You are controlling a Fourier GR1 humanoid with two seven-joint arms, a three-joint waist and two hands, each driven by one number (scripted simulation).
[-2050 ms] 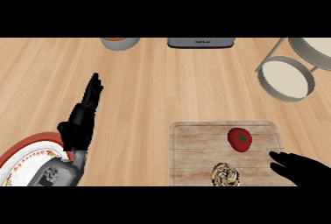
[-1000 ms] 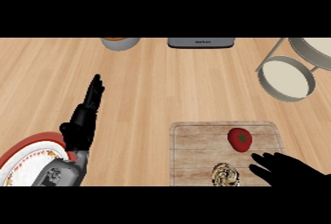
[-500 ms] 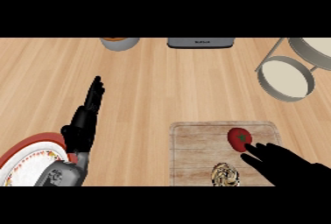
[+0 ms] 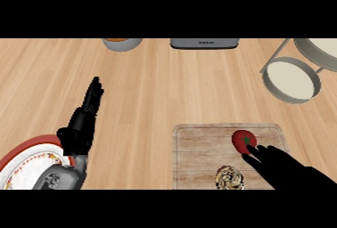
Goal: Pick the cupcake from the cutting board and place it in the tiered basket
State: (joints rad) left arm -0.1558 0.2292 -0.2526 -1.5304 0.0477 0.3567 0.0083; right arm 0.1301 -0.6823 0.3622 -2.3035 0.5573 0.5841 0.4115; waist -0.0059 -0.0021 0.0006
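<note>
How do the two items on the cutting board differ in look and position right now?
The red item is smooth and rounded with a dark mark on top; the cupcake is tan and ridged. The red item lies farther from the robot, by the right hand; the cupcake sits at the near edge. Both rest on the cutting board.

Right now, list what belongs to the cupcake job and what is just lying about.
Job: cupcake, cutting board, tiered basket, right robot hand over the board.
Lying about: tomato on the board, plate, bowl, grey appliance, left robot hand resting open at left.
</note>
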